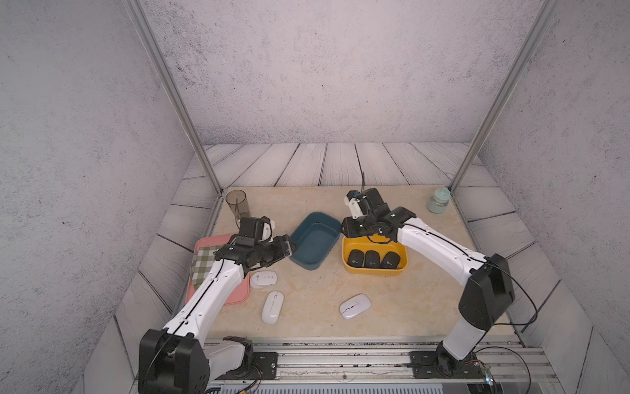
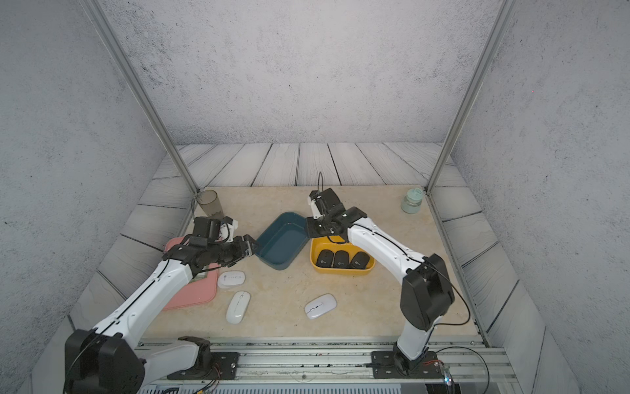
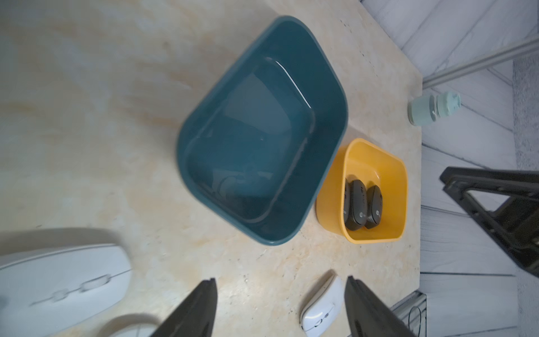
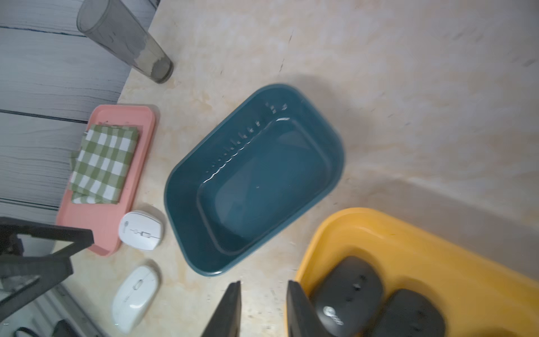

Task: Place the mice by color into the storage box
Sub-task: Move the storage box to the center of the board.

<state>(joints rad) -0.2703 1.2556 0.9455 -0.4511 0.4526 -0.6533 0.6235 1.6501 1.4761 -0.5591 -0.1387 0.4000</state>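
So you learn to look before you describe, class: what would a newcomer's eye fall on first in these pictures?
The yellow box, right of centre in both top views, stands out with three black mice lined up side by side inside it. Beside it the dark blue box sits empty. Three white mice lie scattered on the beige table, nearer the camera.

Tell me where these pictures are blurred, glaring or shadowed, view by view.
Both top views: sharp, evenly lit, only soft shadows. Left wrist view: nearest white mouse smeared and soft; a glare streak inside the blue box. Right wrist view: black mice in the yellow box slightly blurred.
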